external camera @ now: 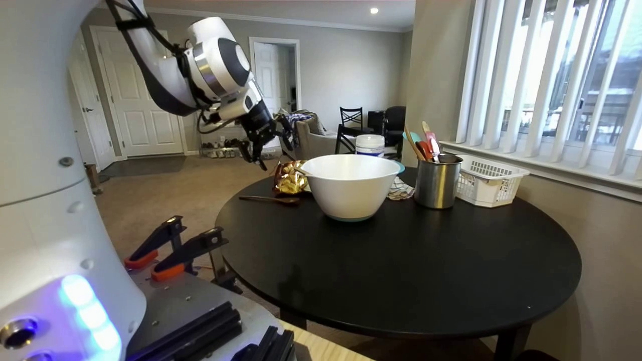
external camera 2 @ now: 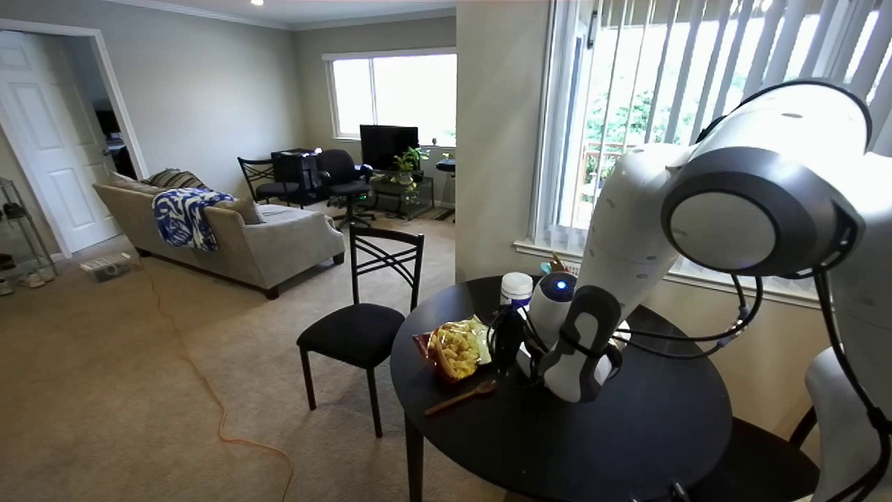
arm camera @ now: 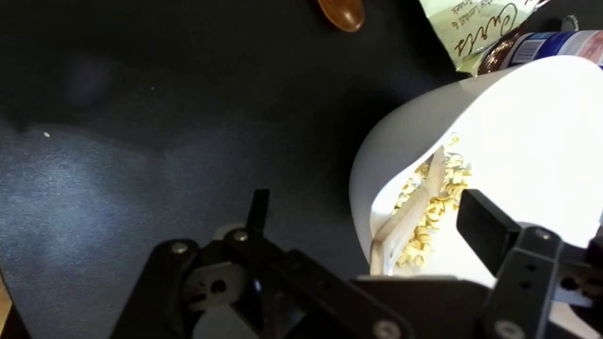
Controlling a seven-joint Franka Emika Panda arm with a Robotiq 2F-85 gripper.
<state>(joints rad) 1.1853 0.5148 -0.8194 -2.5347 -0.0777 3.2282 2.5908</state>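
While the claw point(arm camera: 365, 200) hangs spread apart, empty, near the white bowl point(external camera: 351, 190) on the tabletop point(external camera: 401, 271), a misaligned descent could knock that bowl sideways, jolting the wooden utensil point(arm camera: 406, 217) leaning inside and perhaps spilling the pasta point(arm camera: 436, 208) around it.
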